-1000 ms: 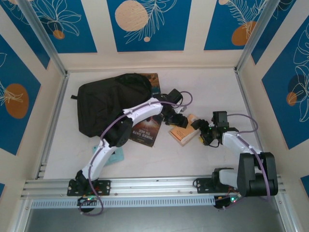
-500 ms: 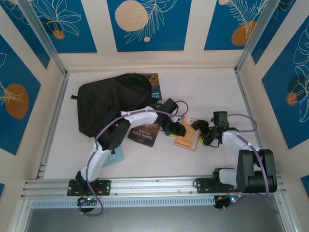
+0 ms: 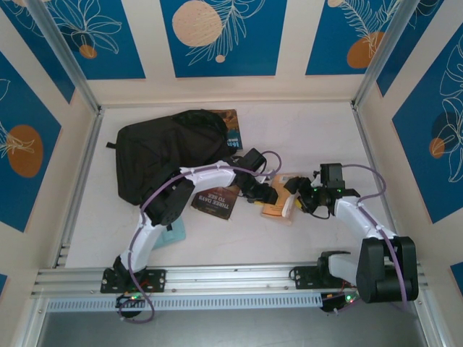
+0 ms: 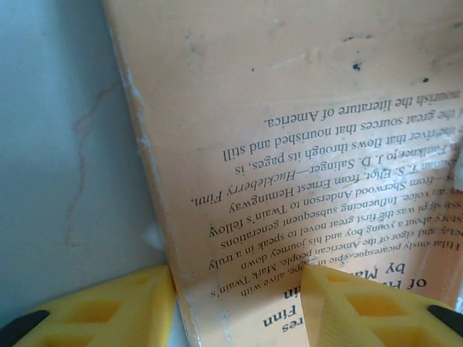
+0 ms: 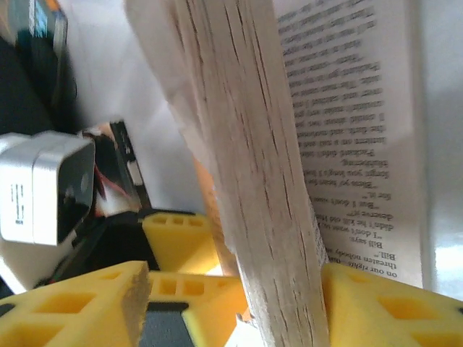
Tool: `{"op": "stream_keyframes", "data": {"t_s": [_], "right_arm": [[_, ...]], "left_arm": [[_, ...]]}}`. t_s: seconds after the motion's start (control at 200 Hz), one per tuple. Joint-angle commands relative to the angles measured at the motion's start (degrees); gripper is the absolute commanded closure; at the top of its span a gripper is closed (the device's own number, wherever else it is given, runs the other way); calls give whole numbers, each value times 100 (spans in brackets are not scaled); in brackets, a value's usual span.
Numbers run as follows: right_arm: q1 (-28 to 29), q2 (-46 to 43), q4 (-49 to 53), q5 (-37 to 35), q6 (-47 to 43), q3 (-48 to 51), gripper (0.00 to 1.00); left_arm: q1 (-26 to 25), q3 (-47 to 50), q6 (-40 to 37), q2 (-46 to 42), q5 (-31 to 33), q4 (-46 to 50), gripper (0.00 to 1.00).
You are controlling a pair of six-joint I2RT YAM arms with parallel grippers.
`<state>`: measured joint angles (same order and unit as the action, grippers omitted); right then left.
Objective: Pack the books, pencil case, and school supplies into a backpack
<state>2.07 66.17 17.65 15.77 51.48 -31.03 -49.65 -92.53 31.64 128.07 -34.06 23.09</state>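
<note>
The orange book lies mid-table, partly opened, between both grippers. My left gripper comes down on its spine side. In the left wrist view one finger stands on the table against the spine and the other rests on the orange cover, jaws apart. My right gripper straddles the raised page block. One finger touches the pages, the other stands clear. The black backpack lies back left. Beside it are a dark brown book and a blue-and-orange book.
A light-teal piece lies under the left arm's lower link near the front. A metal rail runs along the near edge. Side rails and patterned walls close in the table.
The left gripper came forward onto the orange book's spine side. The right gripper slid left over its page edge and narrowed. The book's pages lifted open.
</note>
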Motion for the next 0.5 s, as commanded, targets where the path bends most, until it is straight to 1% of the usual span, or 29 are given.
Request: {"op": "stream_keyframes", "data": {"t_s": [0.0,0.09,0.145,0.265,0.295,0.375,0.495], "right_arm": [[112,-122,102,532,-16,-40,45],[153,-53,-29,584,-12,4,58],[163,44,-39,573,-55,-29,63],[154,203,185,410,-231,-142,72],[149,199,268,333,-291,-183,76],[139,60,431,203,-406,-249,81],[141,-268,632,28,-578,-343,90]], "left_arm": [[-195,126,18,68,11,129,52],[-200,104,9,103,0,149,52],[-194,103,0,104,7,154,53],[-189,119,-35,49,88,200,54],[-179,136,-48,6,128,210,54],[-140,243,-68,-173,253,221,53],[0,546,102,-590,608,142,47]]}}
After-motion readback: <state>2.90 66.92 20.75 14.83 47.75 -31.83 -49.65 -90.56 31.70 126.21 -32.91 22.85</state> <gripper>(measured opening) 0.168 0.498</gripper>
